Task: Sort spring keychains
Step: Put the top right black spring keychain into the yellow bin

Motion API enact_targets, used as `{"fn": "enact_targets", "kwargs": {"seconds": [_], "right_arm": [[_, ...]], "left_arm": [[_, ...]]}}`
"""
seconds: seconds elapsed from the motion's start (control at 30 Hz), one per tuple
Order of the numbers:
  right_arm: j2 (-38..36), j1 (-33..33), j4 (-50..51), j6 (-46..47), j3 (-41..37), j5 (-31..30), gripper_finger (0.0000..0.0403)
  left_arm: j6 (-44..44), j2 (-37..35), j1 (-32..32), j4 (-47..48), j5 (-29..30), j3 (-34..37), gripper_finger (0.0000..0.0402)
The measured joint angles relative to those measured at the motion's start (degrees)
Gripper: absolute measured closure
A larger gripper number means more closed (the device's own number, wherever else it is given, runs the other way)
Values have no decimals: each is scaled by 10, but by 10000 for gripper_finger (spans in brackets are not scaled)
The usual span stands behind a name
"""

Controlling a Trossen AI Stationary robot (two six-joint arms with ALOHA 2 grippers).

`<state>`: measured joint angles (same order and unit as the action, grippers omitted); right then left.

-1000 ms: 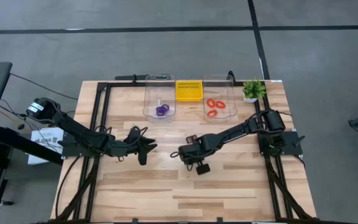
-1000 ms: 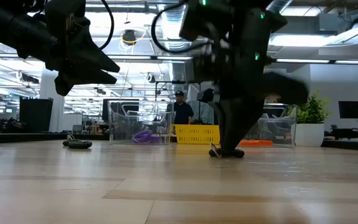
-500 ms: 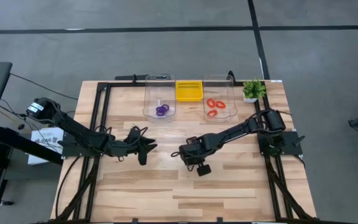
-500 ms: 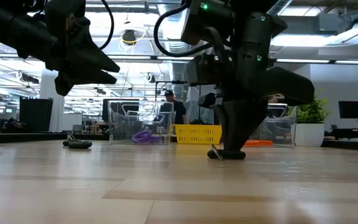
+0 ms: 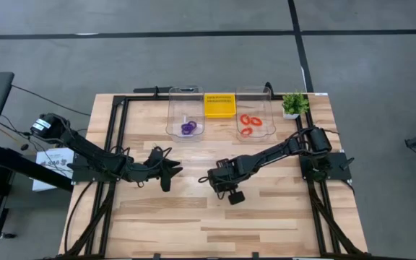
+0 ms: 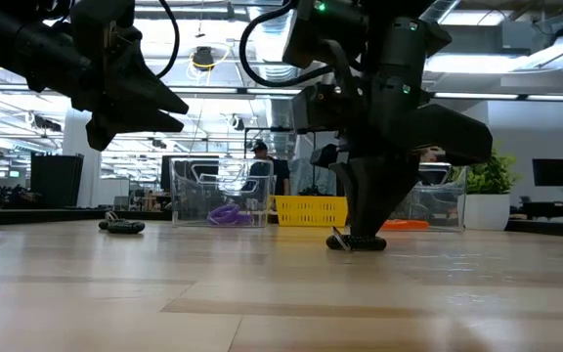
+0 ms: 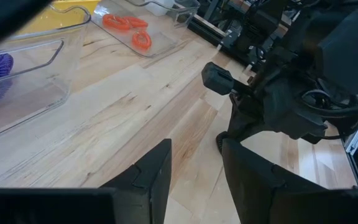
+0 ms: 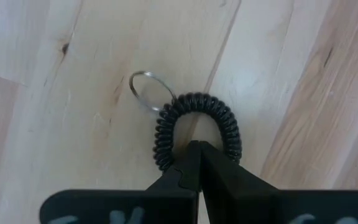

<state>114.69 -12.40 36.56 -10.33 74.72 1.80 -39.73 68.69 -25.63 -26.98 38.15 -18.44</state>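
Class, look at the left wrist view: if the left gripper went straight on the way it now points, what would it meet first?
Probably the right arm's gripper, which stands directly ahead of the left gripper, down at the table. Bare wood lies between them; depth is hard to judge.

The desk (image 5: 266, 217) is pale wood in planks, smooth, with visible grain and a faint sheen. The black keychain (image 8: 194, 127) is a ribbed, glossy coil of plastic with a thin, bright metal ring (image 8: 146, 89). The right pincer (image 8: 194, 165) closed on it looks like matt black plastic. The two bins (image 5: 184, 112) are clear glossy plastic; the basket (image 5: 220, 105) is yellow plastic.
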Motion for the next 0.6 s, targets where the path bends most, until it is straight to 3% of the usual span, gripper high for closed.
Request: {"fn": "enact_targets", "kwargs": {"seconds": [0.43, 0.6], "right_arm": [[-3, -18, -4, -7, 15, -3, 403], [-3, -32, -4, -17, 15, -40, 403]], "left_arm": [[0, 0, 0, 0, 0, 0, 261], [0, 0, 0, 0, 0, 0, 261]]}}
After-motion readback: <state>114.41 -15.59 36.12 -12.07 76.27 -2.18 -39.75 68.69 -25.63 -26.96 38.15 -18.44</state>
